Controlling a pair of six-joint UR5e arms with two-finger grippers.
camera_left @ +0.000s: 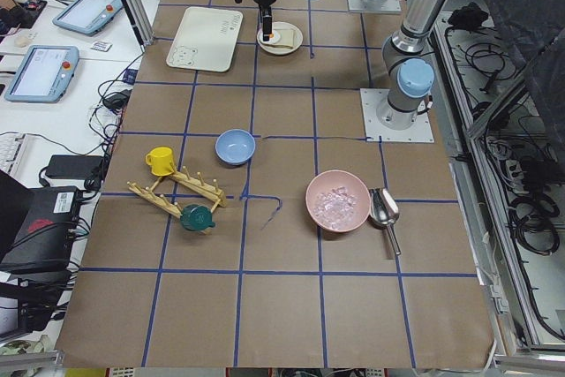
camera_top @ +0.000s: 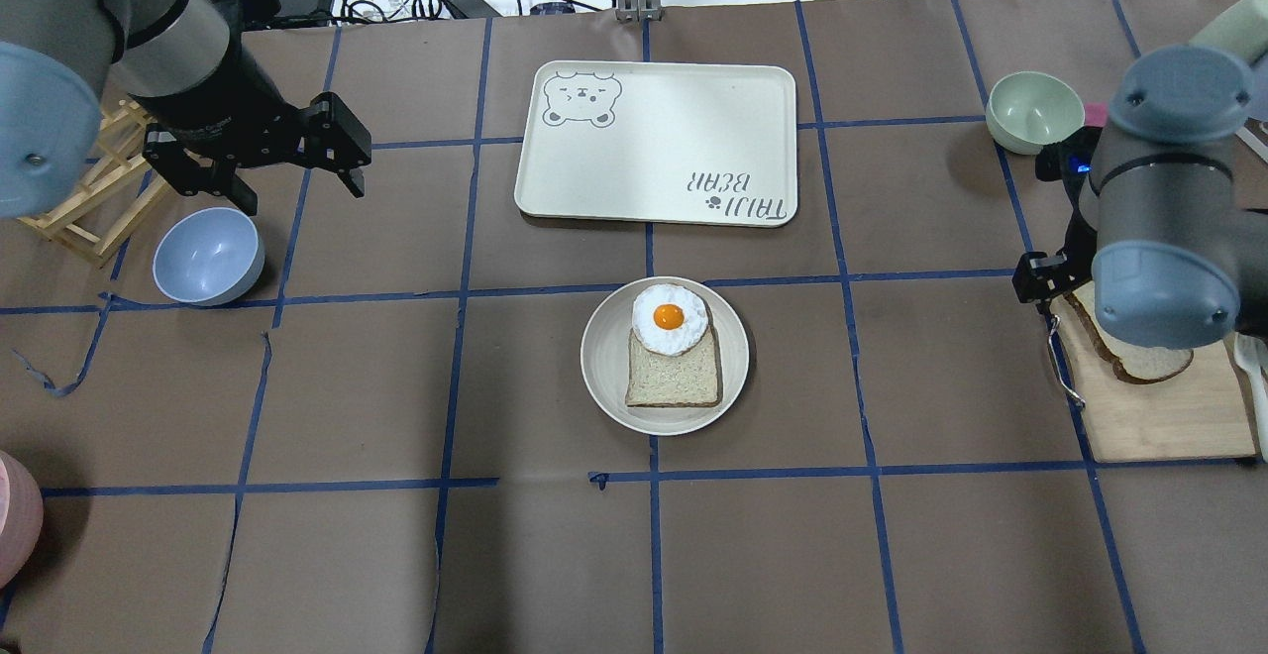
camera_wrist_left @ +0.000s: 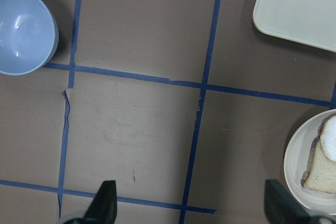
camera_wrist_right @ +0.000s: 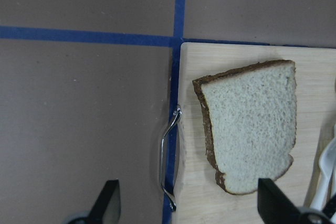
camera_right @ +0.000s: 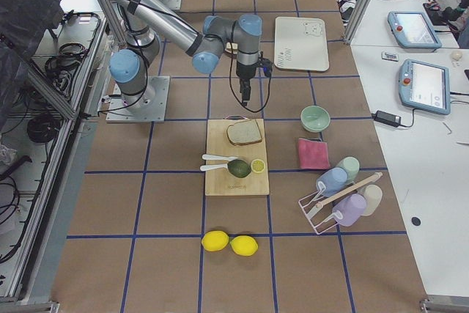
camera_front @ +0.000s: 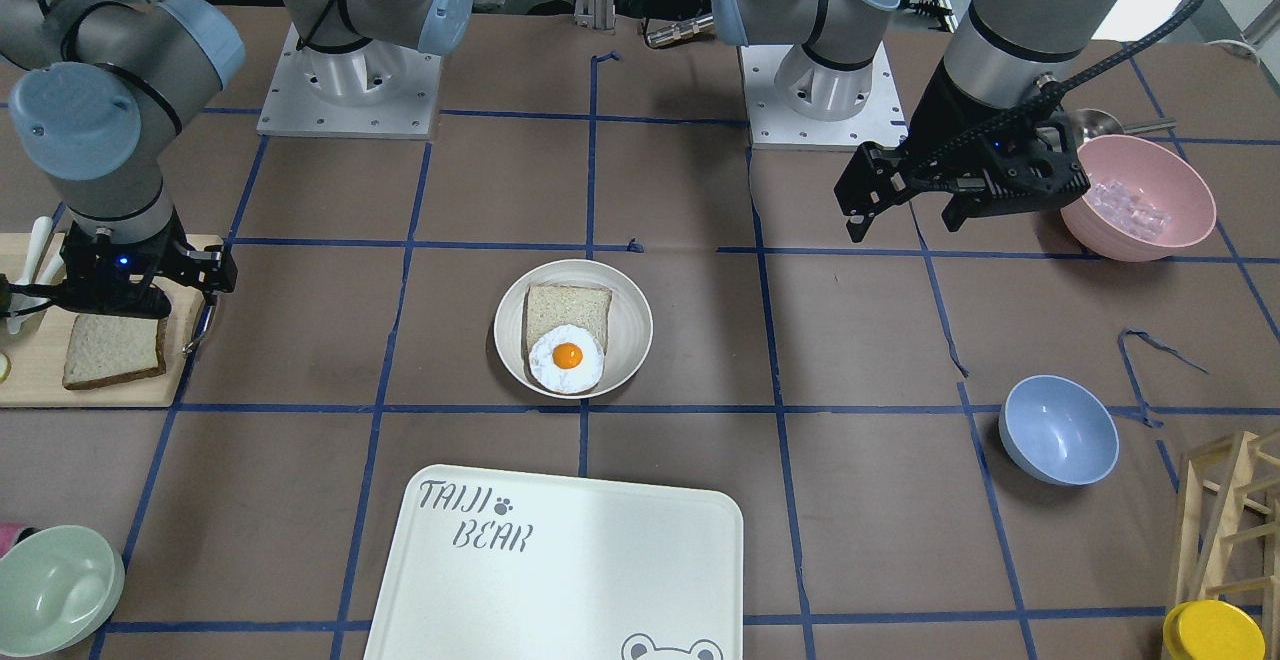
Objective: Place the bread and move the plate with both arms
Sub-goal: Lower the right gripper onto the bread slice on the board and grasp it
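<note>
The bread [camera_front: 115,350], a dark-crusted slice, lies flat on a wooden cutting board [camera_front: 90,388]; it also shows in the right wrist view [camera_wrist_right: 249,129]. My right gripper [camera_front: 120,302] hovers open just above the board's edge, one finger over the table and one over the bread's corner [camera_wrist_right: 190,203]. The plate [camera_front: 628,325] sits mid-table and holds another bread slice with a fried egg on it; it also shows in the overhead view [camera_top: 604,357]. My left gripper [camera_top: 297,196] is open and empty, raised above the table closer to the plate than to the blue bowl.
The white "TAIJI BEAR" tray [camera_top: 654,144] lies just beyond the plate. A blue bowl [camera_top: 208,256], a wooden rack [camera_front: 1235,510] and a pink bowl [camera_front: 1140,200] stand on my left side. A pale green bowl [camera_top: 1035,111] stands near the right arm.
</note>
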